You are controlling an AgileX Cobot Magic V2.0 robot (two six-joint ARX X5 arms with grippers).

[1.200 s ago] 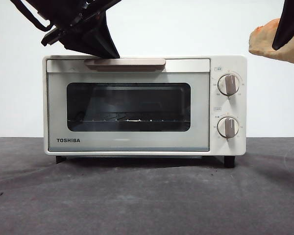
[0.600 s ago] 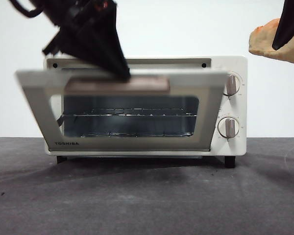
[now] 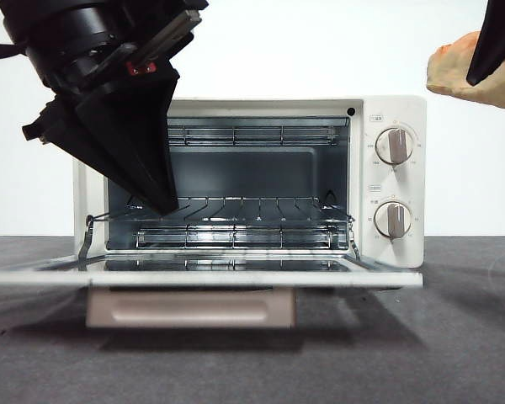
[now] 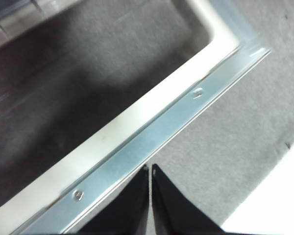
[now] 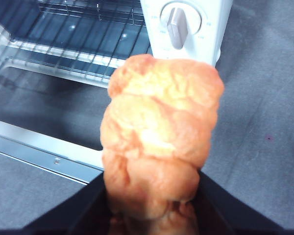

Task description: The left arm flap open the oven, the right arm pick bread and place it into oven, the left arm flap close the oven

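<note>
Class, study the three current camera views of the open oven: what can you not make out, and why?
- Oven: front view, its left side hidden by the left pincer.
- Bread: front view, cut off by the right edge.
- Right pincer: right wrist view, tips covered by bread.
- Knob markings: too small to read.

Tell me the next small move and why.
Probably the left gripper should lift clear of the oven mouth. The door lies flat open and the rack is bare, but that gripper, jaws shut, hangs in front of the opening. The right gripper holds the bread high beside the oven, ready to carry it in once the way is free.
</note>
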